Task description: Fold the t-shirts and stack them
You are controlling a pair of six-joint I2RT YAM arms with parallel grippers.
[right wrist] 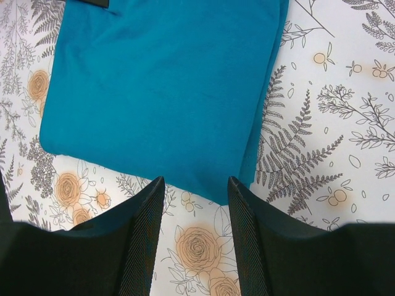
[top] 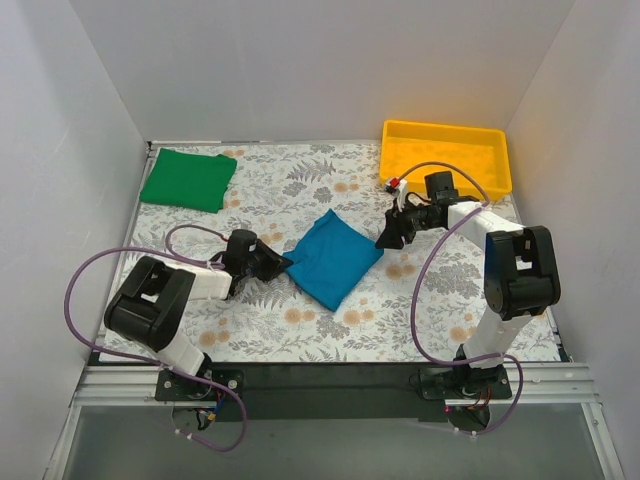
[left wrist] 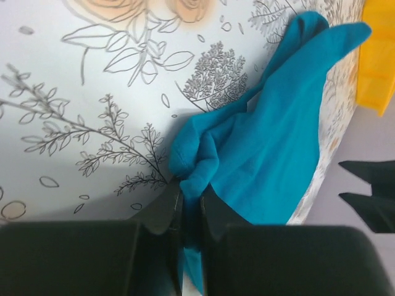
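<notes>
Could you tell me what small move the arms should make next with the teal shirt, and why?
Probably the right claw should lower and close on the near corner of the teal t-shirt. The left claw pinches a bunched corner, while the right one stands open at the opposite corner, gripping nothing. With both corners held, the shirt could go onto the folded green t-shirt.

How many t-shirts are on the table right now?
2. The teal-blue t-shirt lies folded in the middle, its corner pinched by the left end effector; the green t-shirt lies folded at the table's far left corner. No others show.
</notes>
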